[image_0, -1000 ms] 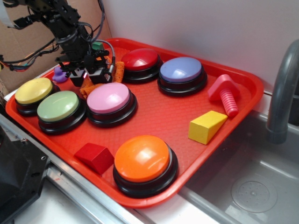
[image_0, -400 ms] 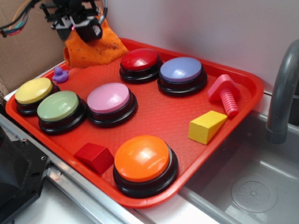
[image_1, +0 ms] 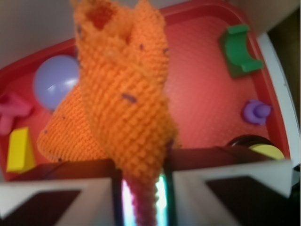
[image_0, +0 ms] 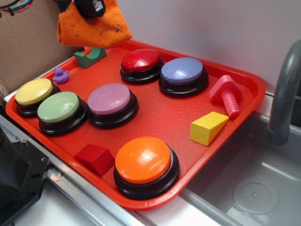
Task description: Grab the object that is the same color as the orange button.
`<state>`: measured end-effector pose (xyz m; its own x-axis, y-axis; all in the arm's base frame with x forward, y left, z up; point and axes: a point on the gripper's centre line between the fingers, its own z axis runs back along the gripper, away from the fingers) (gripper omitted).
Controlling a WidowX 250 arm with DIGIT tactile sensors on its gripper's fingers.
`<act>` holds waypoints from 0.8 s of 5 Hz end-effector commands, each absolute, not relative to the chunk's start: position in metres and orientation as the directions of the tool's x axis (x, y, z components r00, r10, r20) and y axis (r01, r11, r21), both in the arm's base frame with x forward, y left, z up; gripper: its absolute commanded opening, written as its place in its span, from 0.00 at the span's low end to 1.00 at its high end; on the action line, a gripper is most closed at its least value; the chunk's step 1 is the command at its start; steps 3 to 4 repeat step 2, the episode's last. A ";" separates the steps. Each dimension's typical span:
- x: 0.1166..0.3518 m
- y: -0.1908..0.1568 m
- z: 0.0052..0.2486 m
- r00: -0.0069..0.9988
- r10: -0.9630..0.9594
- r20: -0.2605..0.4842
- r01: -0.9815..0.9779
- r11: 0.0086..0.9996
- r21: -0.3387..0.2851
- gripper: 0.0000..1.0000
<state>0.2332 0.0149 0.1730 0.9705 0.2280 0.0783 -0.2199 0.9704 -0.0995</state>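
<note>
My gripper point(image_0: 89, 7) is at the top left of the exterior view, mostly cut off by the frame edge, high above the back left of the red tray point(image_0: 235, 122). It is shut on the orange knitted cloth point(image_0: 94, 26), which hangs free in the air. In the wrist view the cloth point(image_1: 122, 99) is pinched between my two fingers point(image_1: 84, 188) and droops over the tray. The orange button point(image_0: 143, 160), a glossy dome on a black base, sits at the tray's front edge.
On the tray stand yellow point(image_0: 33, 92), green point(image_0: 59, 107), pink point(image_0: 109, 99), red point(image_0: 140, 60) and blue point(image_0: 182, 70) buttons. There are also a green arch block point(image_0: 90, 56), purple duck point(image_0: 59, 74), red block point(image_0: 96, 157), yellow wedge point(image_0: 207, 127) and pink bolt point(image_0: 225, 94). A sink with faucet point(image_0: 282, 94) is on the right.
My gripper has risen from the tray's back left with the cloth pinched in it. The cloth now hangs clear of the tray, uncovering the green arch block.
</note>
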 end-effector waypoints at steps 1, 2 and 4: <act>0.224 -0.005 0.195 0.981 0.137 0.138 -0.120 0.984 -0.129 0.00; 0.219 0.012 0.206 0.950 0.249 0.189 -0.225 0.964 -0.140 0.00; 0.219 0.012 0.206 0.950 0.249 0.189 -0.225 0.964 -0.140 0.00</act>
